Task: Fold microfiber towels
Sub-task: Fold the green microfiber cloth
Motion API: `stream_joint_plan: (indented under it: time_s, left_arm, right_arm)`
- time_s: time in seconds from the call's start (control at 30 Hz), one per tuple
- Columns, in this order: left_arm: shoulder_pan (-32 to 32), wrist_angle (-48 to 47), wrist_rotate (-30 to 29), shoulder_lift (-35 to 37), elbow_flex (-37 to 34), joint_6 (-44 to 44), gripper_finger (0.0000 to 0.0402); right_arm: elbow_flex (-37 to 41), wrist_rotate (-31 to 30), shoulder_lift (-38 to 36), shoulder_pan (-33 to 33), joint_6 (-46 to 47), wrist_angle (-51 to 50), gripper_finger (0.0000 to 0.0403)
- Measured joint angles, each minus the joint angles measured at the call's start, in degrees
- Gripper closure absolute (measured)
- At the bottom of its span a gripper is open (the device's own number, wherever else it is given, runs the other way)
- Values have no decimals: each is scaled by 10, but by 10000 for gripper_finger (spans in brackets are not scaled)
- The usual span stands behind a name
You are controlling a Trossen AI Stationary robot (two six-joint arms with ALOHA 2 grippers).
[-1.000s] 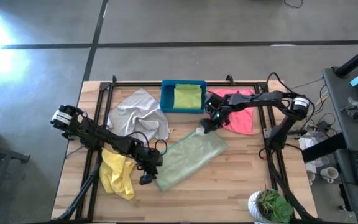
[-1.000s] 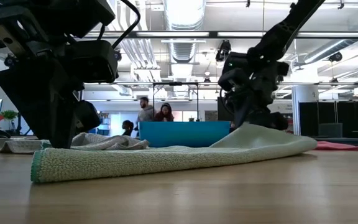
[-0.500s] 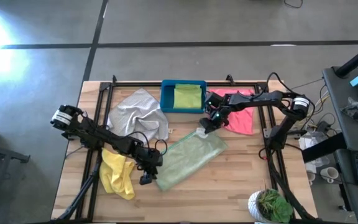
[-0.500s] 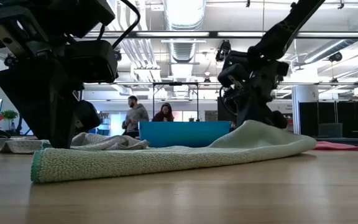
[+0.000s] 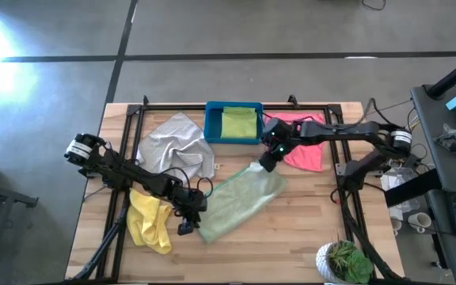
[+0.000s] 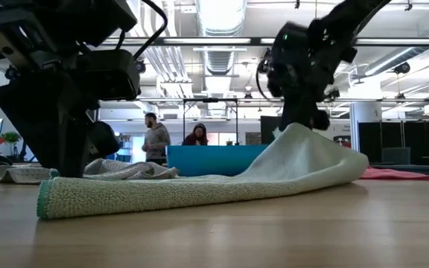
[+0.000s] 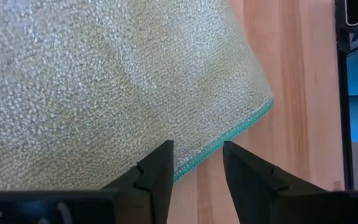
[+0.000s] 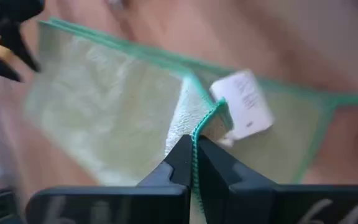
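Note:
The pale sage green towel [image 5: 240,198] lies spread at the table's middle, with a teal hem. My right gripper [image 5: 266,164] is shut on its far corner, which is raised in the low view [image 6: 298,134]. My left gripper [image 7: 196,152] stands open at the towel's near left corner [image 5: 200,231], one finger over the cloth and one over the wood. The hem [image 7: 229,134] runs under the gap. Around it lie a grey towel [image 5: 176,142], a yellow towel [image 5: 150,222] and a pink towel [image 5: 303,150]. A lime green towel [image 5: 238,123] lies in the blue bin [image 5: 233,105]. My left gripper may or may not touch the sage towel; I cannot tell. My right gripper pinches the towel's far corner at its teal hem [image 8: 197,127] between its two fingers, beside a white label [image 8: 244,106]. The fingers slant down from the far right. The corner is lifted clear; the cloth slopes down from it, and the rest lies on the table.
A potted plant [image 5: 347,261] stands at the near right corner. Black frame rails [image 5: 125,158] run along the table's left, far and right sides. People [image 6: 153,138] stand in the room beyond the bin. Bare wood [image 5: 291,237] shows near the front edge.
My right gripper has gone up and rolled, taking the sage towel's far corner with it. That corner now stands higher above the table, while the towel's near part stays flat where it was.

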State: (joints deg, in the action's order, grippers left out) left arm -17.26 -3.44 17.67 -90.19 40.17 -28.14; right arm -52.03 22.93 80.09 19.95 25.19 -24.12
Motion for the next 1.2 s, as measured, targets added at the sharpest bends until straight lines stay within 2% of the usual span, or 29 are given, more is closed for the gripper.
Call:
stream_joint_plan:
  time_s: [0.13, 0.23, 0.5, 0.7, 0.93, 1.03, 1.2]
  left_arm:
    - [0, 0, 0, 0, -3, 0, 279]
    - [0, 0, 0, 0, -3, -9, 279]
    - [3, 0, -4, 0, -5, -15, 279]
    - [8, 0, -6, 0, -7, -15, 279]
    - [8, 1, -6, 0, -14, -30, 279]
    - [8, 10, -6, 0, -23, -31, 279]
    - [7, 36, -5, 0, -31, -44, 279]
  right_arm:
    - [8, -136, -26, -34, -46, -8, 394]
    - [23, -185, -37, -47, -56, -6, 394]
    - [76, -193, 2, -42, 0, 23, 394]
    - [76, -199, 49, -42, 8, 83, 394]
    - [72, -200, 66, -42, 18, 85, 392]
    - [68, -198, 64, -42, 19, 77, 380]
    - [37, -195, 60, -42, 34, 50, 335]
